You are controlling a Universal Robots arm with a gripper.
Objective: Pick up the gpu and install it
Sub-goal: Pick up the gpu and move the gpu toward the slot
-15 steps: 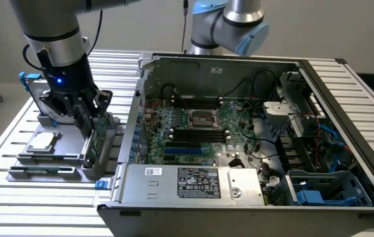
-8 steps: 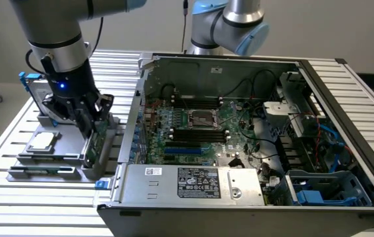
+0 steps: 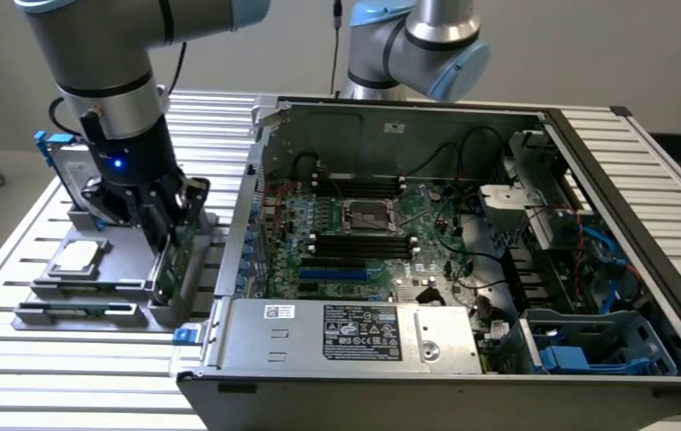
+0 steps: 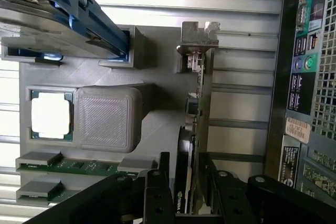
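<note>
The black two-finger gripper (image 3: 163,220) (image 4: 185,163) stands over the grey plastic parts holder (image 3: 113,269) (image 4: 107,116) at the exterior view's left. Its fingers (image 4: 157,192) are spread apart on either side of the gpu (image 3: 169,262) (image 4: 199,111), not clamped on it. The gpu is a green circuit card with a black rounded cover and a silver end bracket, and it stands on edge in the holder's slot, just beside the open black computer case (image 3: 674,305). The white label on the case's grey metal power supply (image 3: 340,328) and the white sticker (image 4: 296,128) on the case's rear panel carry print too small to read.
</note>
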